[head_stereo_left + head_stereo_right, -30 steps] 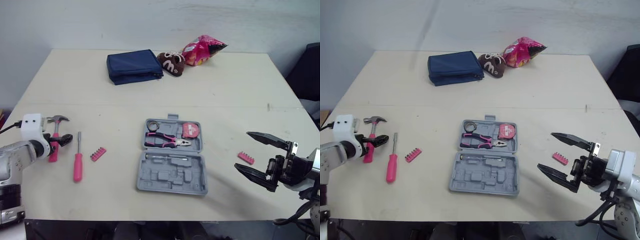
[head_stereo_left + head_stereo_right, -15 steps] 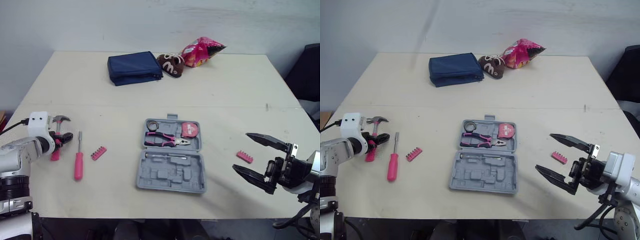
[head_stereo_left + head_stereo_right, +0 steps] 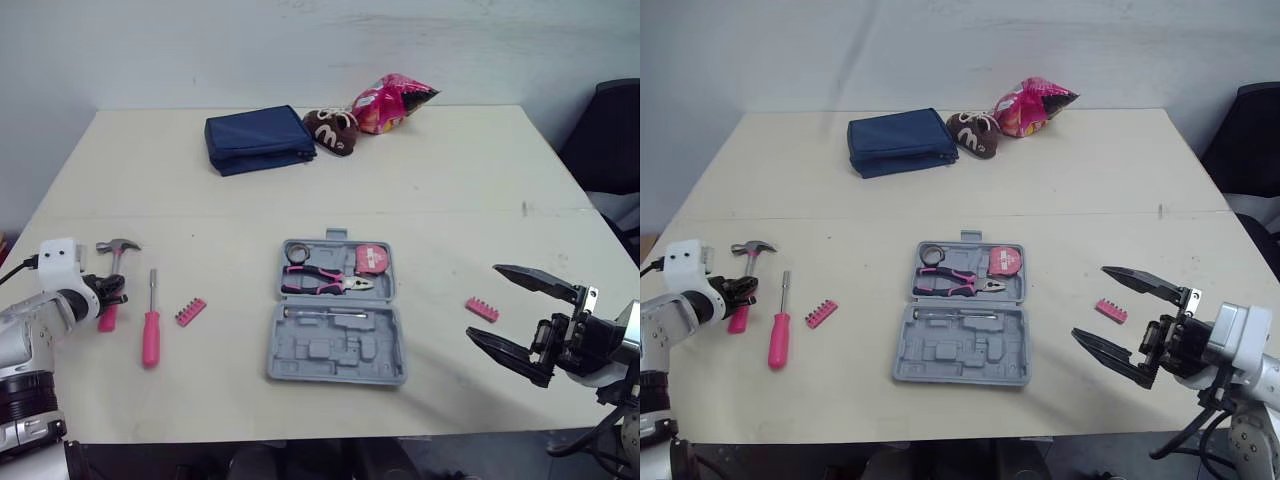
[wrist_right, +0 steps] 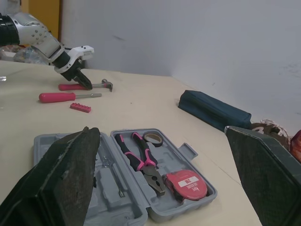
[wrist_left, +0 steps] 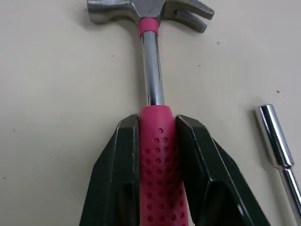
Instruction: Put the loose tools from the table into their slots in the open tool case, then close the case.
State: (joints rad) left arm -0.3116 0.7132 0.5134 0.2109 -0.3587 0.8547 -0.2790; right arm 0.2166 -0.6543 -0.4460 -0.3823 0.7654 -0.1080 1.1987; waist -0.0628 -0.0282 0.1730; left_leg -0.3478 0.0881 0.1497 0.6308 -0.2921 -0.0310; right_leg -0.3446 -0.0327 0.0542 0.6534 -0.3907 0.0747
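The left gripper (image 5: 157, 123) now pinches the hammer (image 5: 152, 80) handle, maybe tighter than before, so it can lift. The right gripper (image 3: 1090, 302) stays spread wide.

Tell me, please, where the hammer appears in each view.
Left eye view: hammer near the left edge of the table.
Right eye view: hammer, same place.
Left wrist view: its pink handle in the left hand.
Right wrist view: hammer beyond the case, at the left hand.
Shared landmark: pink screwdriver beside it.

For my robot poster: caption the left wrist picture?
Left pincer clamps the hammer by its pink handle, beside a screwdriver.
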